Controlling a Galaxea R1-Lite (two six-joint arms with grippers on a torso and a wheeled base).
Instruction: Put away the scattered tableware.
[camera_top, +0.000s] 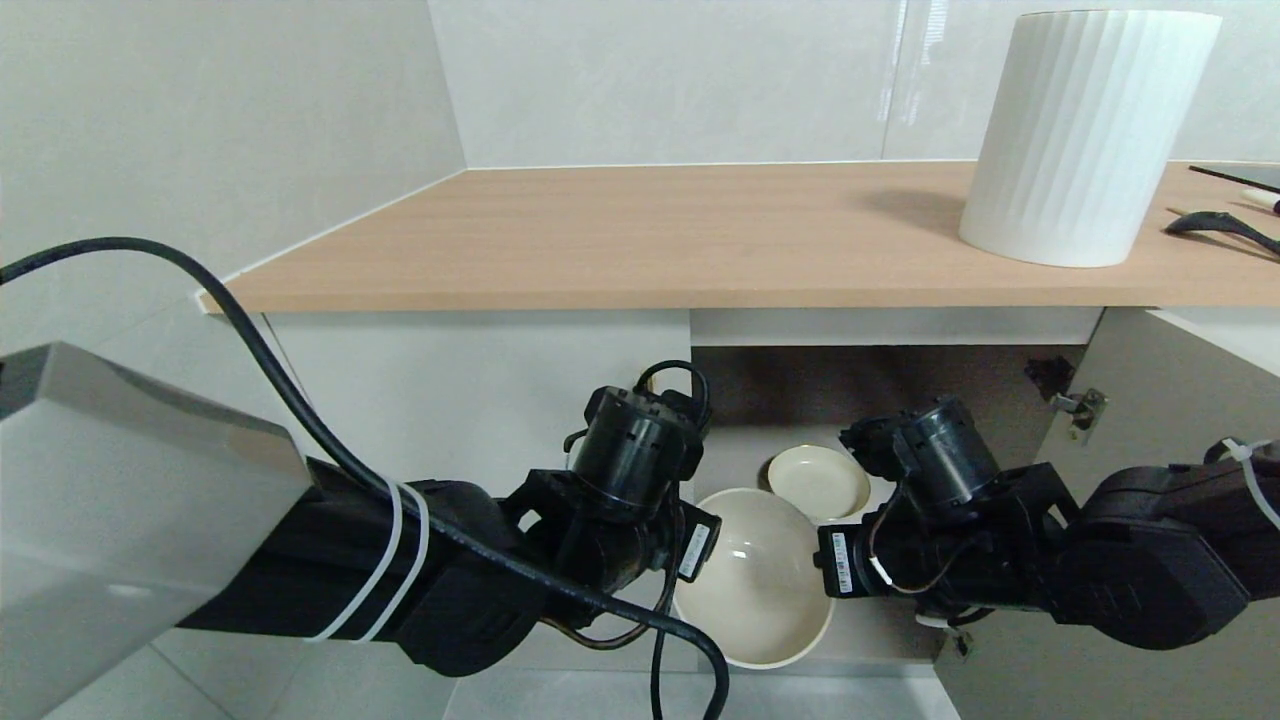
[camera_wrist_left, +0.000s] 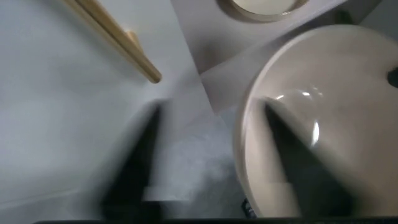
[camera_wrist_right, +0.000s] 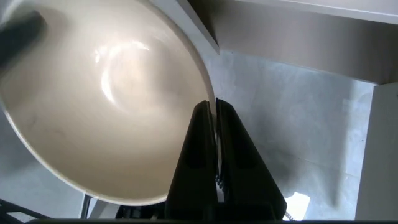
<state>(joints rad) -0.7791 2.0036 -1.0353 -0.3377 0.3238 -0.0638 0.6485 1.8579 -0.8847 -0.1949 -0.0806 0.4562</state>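
Right gripper (camera_wrist_right: 215, 111) pinches the bowl (camera_top: 752, 575) by its right rim. Left gripper (camera_wrist_left: 211, 111) straddles the left rim, fingers wide.

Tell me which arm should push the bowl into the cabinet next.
Right. The right gripper is shut on the bowl rim; the left gripper is open, merely straddling the rim.

1. I see a wooden countertop (camera_top: 640, 235) running across the upper half of the head view.
2. A tall white ribbed cylinder (camera_top: 1085, 130) stands upright on it, upper right.
3. A metal hinge (camera_top: 1080, 405) sits right of centre, below the counter's edge.
4. Left wrist view, upper left: a gold-coloured metal bar (camera_wrist_left: 115, 40), possibly a door handle.
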